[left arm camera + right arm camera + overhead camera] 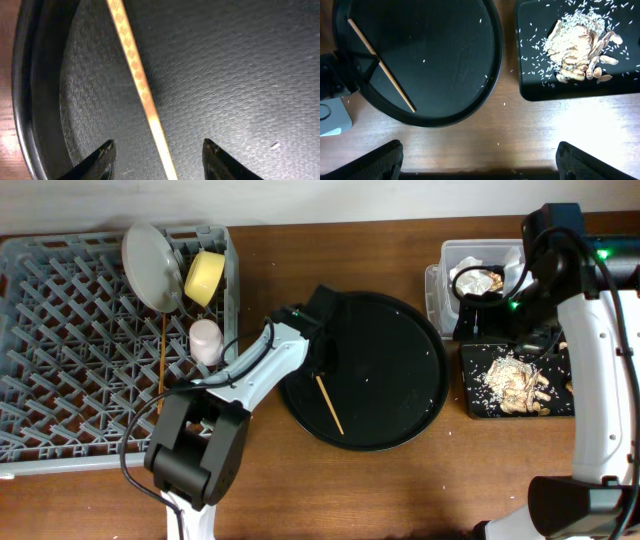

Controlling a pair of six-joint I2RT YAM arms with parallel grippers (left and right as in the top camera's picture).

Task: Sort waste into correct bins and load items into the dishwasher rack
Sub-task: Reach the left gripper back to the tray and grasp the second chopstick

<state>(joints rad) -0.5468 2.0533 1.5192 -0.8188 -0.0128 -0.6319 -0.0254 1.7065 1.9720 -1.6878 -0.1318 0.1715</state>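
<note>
The grey dishwasher rack (70, 370) holds the pale plate (150, 265), the yellow bowl (205, 277), a pink cup (206, 340) and one chopstick (162, 370). The other chopstick (330, 404) lies on the round black serving tray (400, 340). My left gripper (159, 150) is open just above that tray, its fingers on either side of the chopstick (140, 85) without touching it. My right gripper (480, 155) is open and empty, high over the table. The clear tub (450, 265) holds crumpled paper (480, 280). The black rectangular tray (470, 395) holds food scraps (515, 380). No blue cup shows.
Rice grains are scattered on the black rectangular tray (530, 75) and on the wooden table (505, 105) beside it. The round tray (445, 60) has a raised rim close to my left fingers.
</note>
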